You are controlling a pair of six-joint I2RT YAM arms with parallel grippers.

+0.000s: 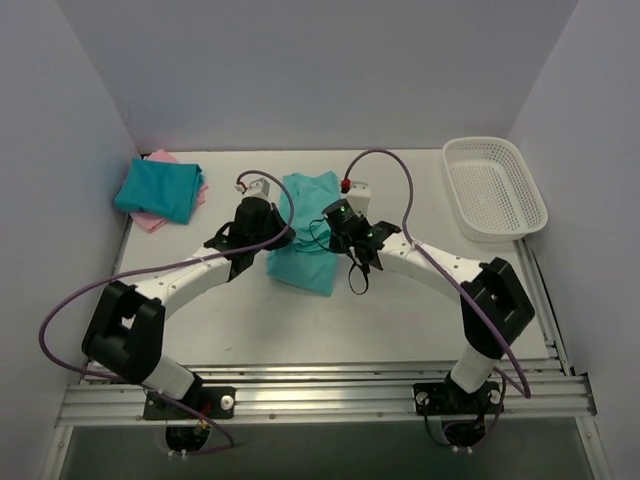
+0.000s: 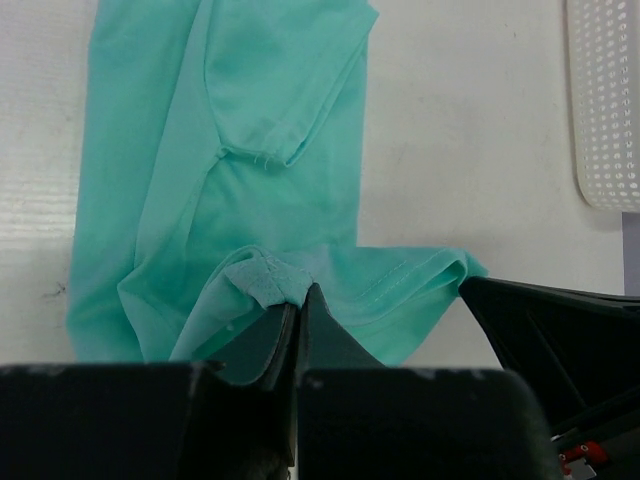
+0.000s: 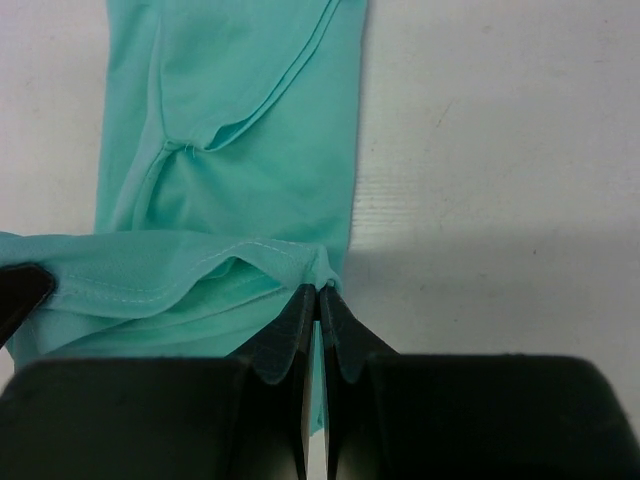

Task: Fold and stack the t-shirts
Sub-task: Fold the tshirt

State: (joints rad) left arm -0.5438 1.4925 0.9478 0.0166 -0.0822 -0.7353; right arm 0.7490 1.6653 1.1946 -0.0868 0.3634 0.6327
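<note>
Low in both wrist views, my left gripper (image 2: 300, 300) and right gripper (image 3: 320, 292) each pinch the near hem of the light teal-green t-shirt (image 2: 250, 150), whose length runs up-frame, away from both.

Your centre shirt (image 1: 300, 268) lies mid-table (image 1: 400, 310), long axis 12 to 6. Pile at 10 o'clock, by the far-left corner: top shirt (image 1: 160, 190) on bottom shirt (image 1: 150, 222), which pokes out at the pile's 12 and 6. Basket (image 1: 495, 190) at 2 o'clock, far-right corner, well apart from all shirts. Your left gripper (image 2: 300, 300) sits toward the centre shirt's 9 o'clock side and your right gripper (image 3: 320, 295) at its 3 o'clock edge. They are side by side, each nipping a fold laid over the flat cloth running on toward 12.
</note>
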